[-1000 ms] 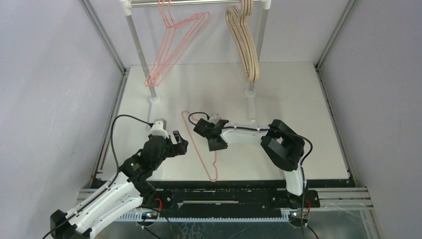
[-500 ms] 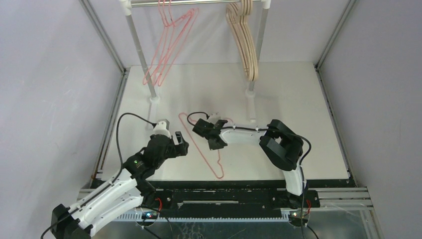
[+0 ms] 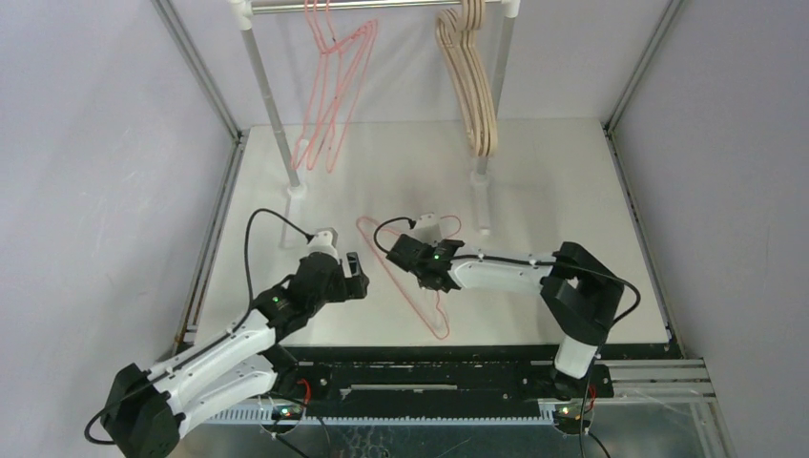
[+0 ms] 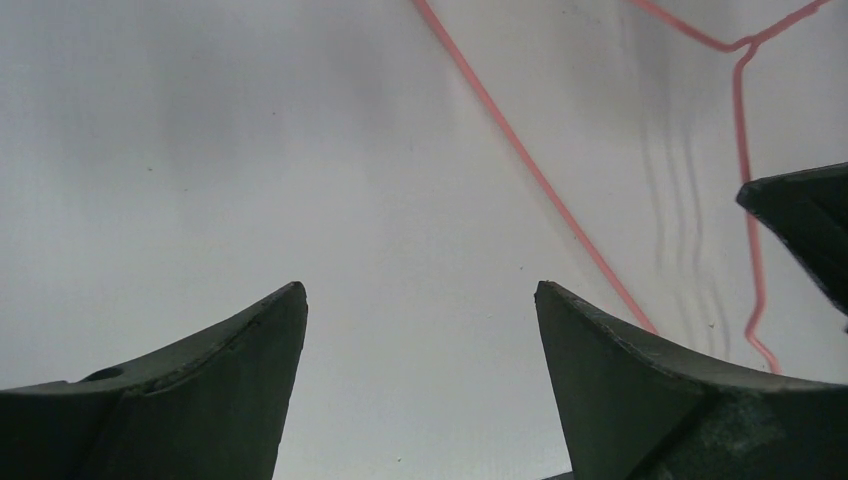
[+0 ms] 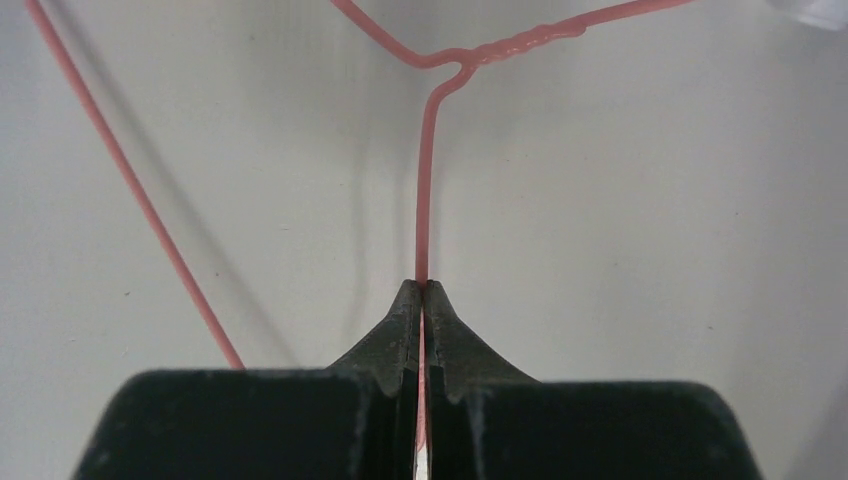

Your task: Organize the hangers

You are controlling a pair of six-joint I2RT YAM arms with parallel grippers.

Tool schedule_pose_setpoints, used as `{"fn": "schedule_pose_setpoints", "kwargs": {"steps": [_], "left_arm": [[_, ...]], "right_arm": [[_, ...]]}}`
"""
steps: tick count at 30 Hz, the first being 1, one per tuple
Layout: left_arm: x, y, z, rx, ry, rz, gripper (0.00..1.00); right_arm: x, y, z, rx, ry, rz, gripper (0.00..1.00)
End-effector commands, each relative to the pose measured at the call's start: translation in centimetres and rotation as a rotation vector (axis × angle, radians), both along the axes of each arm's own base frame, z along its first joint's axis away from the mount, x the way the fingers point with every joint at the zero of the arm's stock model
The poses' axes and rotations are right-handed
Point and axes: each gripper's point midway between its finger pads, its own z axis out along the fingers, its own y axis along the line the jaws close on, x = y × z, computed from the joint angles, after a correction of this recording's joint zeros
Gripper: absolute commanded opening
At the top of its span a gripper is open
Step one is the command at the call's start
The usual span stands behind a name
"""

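Observation:
A thin pink wire hanger point(image 3: 382, 252) lies on the white table; it also shows in the left wrist view point(image 4: 520, 160). My right gripper point(image 3: 423, 264) is shut on its neck wire just below the twist point(image 5: 428, 180), with the wire pinched between the fingertips point(image 5: 422, 285). My left gripper point(image 3: 357, 275) is open and empty point(image 4: 420, 290), just left of the hanger's long side. Other pink wire hangers point(image 3: 329, 105) and several beige hangers point(image 3: 474, 86) hang on the rail.
The silver rail point(image 3: 382, 5) runs across the back on two posts point(image 3: 272, 105) point(image 3: 491, 105) with white feet on the table point(image 3: 572, 210). Grey walls and metal frame bars close in the left and right sides.
My right gripper has shut on the pink hanger and moved it slightly right, turning it. My left gripper has moved down a little. The hung pink hangers have swung to the right.

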Motion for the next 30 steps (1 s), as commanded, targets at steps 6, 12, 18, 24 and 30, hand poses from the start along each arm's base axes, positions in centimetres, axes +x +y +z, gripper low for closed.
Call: {"fn": "schedule_pose_setpoints", "kwargs": {"steps": [6,12,18,24,30], "left_arm": [[1.8,-2.8,0.2,-0.072,-0.018,-0.040,0.87],[2.4,-3.3,-0.1,-0.065,-0.014,-0.050,0.87],[2.7,-4.0,-1.3,-0.057,0.015,-0.064,0.86],[3.0,-4.6,-1.8,-0.059,0.033,-0.078,0.85],[3.3,-5.1,-1.4,-0.060,0.037,-0.087,0.85]], "right_arm": [[1.0,1.3,4.4,0.153,-0.144,0.045,0.00],[0.6,1.9,6.3,0.230,-0.195,0.092,0.00],[-0.3,2.1,6.9,0.292,-0.213,0.140,0.00],[-0.6,1.5,6.9,0.301,-0.224,0.139,0.00],[-0.1,0.6,6.0,0.272,-0.175,0.142,0.15]]}}
